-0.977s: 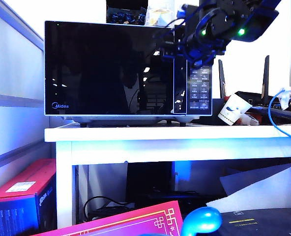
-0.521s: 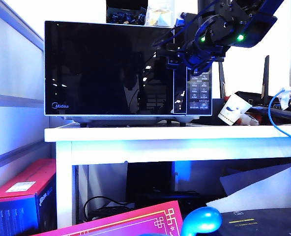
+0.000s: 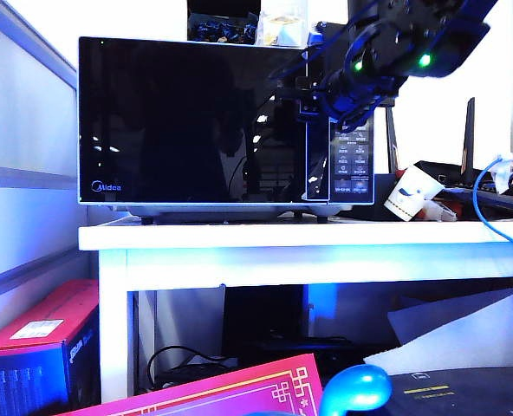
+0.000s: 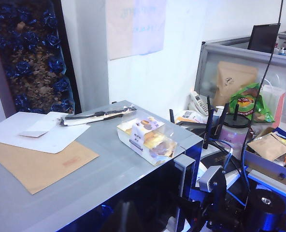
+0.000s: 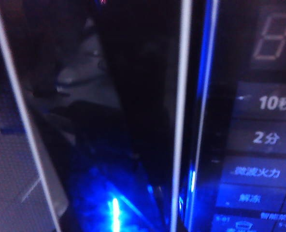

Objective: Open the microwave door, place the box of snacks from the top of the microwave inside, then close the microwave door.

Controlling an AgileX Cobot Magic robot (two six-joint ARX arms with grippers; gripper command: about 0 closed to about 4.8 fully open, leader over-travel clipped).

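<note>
The right tool [image 3: 313,87] sits at the handle strip of the closed microwave door [image 3: 191,121], presumably to pull it open; its opening and grip cannot be told. The box of snacks [image 4: 147,139] rests on top of the microwave [image 4: 99,169], near its front corner above the button panel [image 3: 352,160]. The left tool is out of view.

- The big black microwave [image 3: 230,121] sits on a white table, upper middle of the picture.
- Its shiny door [image 3: 191,121] looks shut.
- The small clear snack box [image 4: 150,140] lies on top, near the edge.
</note>
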